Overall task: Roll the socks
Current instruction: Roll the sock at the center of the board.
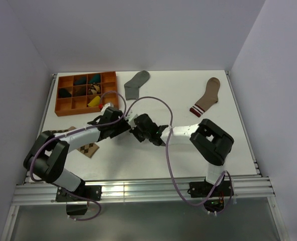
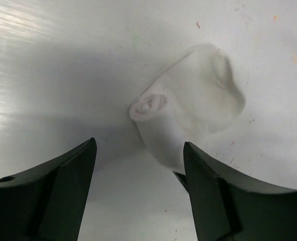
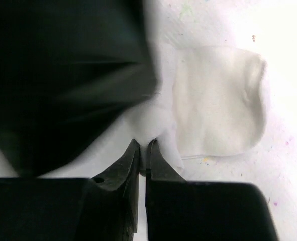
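Mid-table, the right gripper [image 3: 143,144] pinches an edge of the white sock [image 3: 216,100]; the left gripper [image 2: 139,146] stands spread, the sock's rolled end just beyond it. Farther back, the orange tray [image 1: 64,105] holds dark bundles [image 1: 65,92] and a yellow bundle [image 1: 94,102]; the grey sock [image 1: 136,83] lies beside it.

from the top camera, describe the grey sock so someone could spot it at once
Find the orange compartment tray at the far left corner of the table. Just right of it lies the grey sock, flat. It is plain dark grey, unlike the brown sock with a striped cuff farther right.
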